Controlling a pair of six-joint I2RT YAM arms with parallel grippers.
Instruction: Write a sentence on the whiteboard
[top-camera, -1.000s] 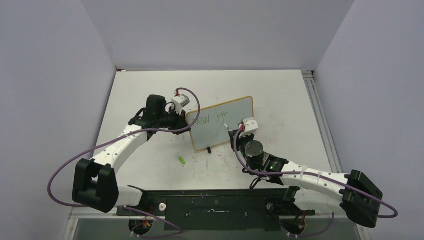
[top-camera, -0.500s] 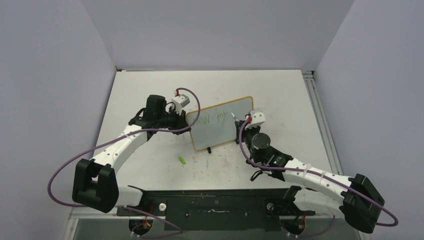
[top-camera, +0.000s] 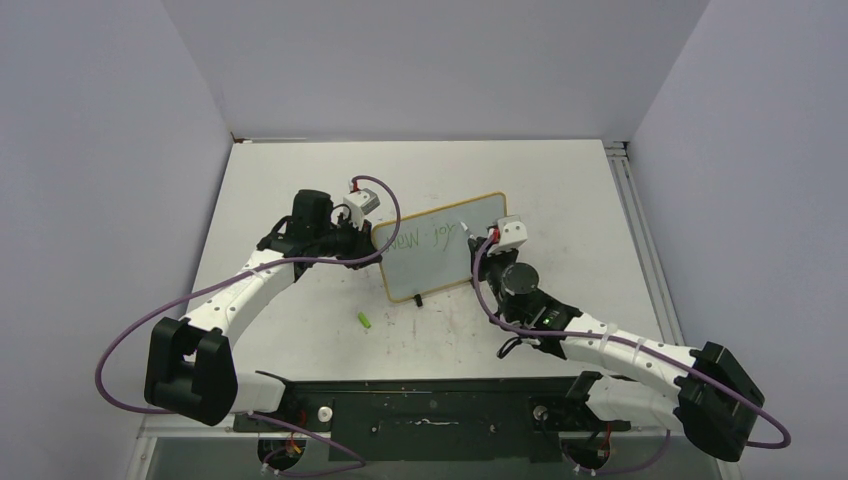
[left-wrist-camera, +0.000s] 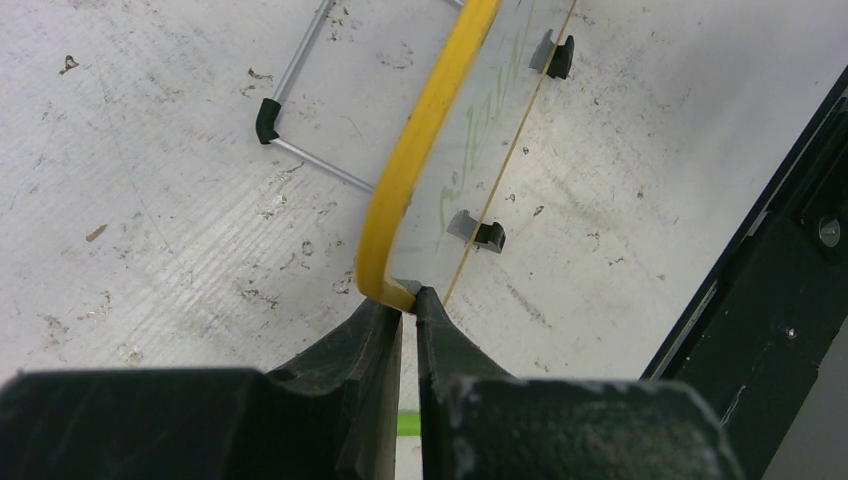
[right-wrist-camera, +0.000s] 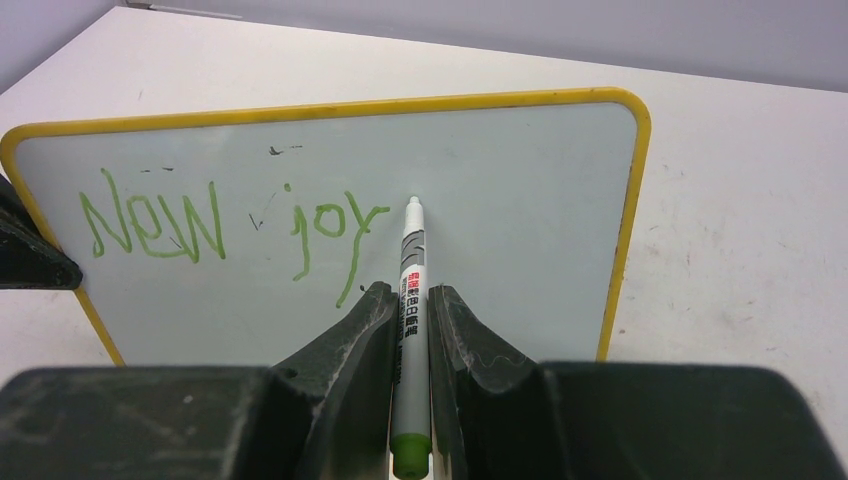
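Right end effector (right-wrist-camera: 410, 300) is closed on a green marker (right-wrist-camera: 412, 255). The marker's tip is held at the whiteboard (right-wrist-camera: 520, 190), just right of the "y" of the sentence (right-wrist-camera: 150, 225), which reads "New joy". Left end effector (left-wrist-camera: 408, 300) is clamped narrowly on a corner of the whiteboard, which stands upright on the bench (top-camera: 560, 180). For the next letter, light, even pressure is advised, with the baseline followed, so the whiteboard is not tipped.

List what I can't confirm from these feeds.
- Right wrist: whether the marker tip touches the whiteboard; viewing angle hides any gap.
- Left wrist: writing blurred, whiteboard edge-on; left gripper covers its corner.
- Top: small green object, too small to identify.
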